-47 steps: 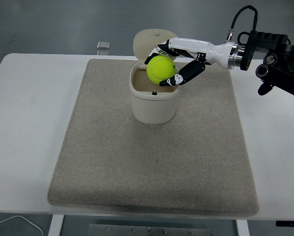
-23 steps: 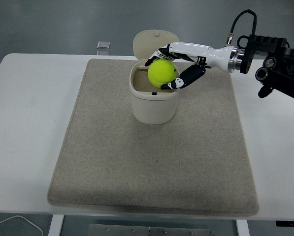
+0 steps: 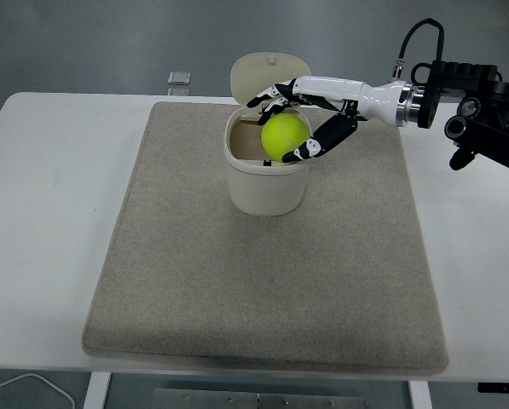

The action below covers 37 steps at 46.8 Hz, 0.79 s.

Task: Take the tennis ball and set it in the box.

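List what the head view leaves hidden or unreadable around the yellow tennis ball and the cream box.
- Inside of the cream lidded box: floor hidden by its front wall and the yellow tennis ball.
- Grip of the right hand: whether the fingers touch the ball or have let go cannot be told.
- Small grey object beyond the beige mat: too small to identify.
- Left arm: outside the picture.

Tennis ball (image 3: 286, 136): fuzzy felt, matt yellow-green. Box (image 3: 267, 175): smooth cream plastic, soft sheen, lid the same. My right hand (image 3: 309, 115): glossy white shell, black matt finger joints. Mat (image 3: 267, 256): coarse beige cloth, matt. Table (image 3: 49, 213): smooth white, matt.
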Tool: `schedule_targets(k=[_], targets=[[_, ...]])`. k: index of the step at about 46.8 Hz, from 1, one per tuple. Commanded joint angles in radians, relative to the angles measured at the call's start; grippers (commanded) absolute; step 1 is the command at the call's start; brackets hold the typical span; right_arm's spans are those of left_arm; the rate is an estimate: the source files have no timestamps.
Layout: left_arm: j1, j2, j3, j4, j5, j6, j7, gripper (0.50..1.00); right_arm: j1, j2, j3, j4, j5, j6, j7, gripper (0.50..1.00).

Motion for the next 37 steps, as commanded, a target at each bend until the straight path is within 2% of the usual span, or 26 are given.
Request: schedule_targets(k=[1,14,16,20,25,29,37], targets=[[0.0,0.0,0.0,0.0,0.0,0.0,0.0,0.996,0.0,0.001,0.0,0.0,-0.006,-0.001,-0.001,0.907],[0.0,0.0,0.0,0.0,0.0,-0.002,0.0,0.996,0.009,-0.011,0.0,0.0,0.005,0.011,-0.001,0.907],[0.0,0.0,0.0,0.0,0.0,0.0,0.0,0.996,0.012,-0.02,0.0,0.002,0.009,0.042,-0.001,0.907],[0.0,0.0,0.0,0.0,0.0,0.0,0.0,0.996,0.031,-0.057,0.005,0.005,0.057,0.148,-0.007,0.907],[0.0,0.0,0.0,0.0,0.0,0.0,0.0,0.996,0.051,-0.121,0.014,0.012,0.173,0.252,-0.064,0.907],[0.0,0.0,0.0,0.0,0.0,0.0,0.0,0.996,0.055,-0.163,0.012,0.014,0.235,0.319,-0.086,0.909],[0.0,0.0,0.0,0.0,0.0,0.0,0.0,0.996,0.045,-0.239,0.017,0.031,0.246,0.332,-0.089,0.909]])
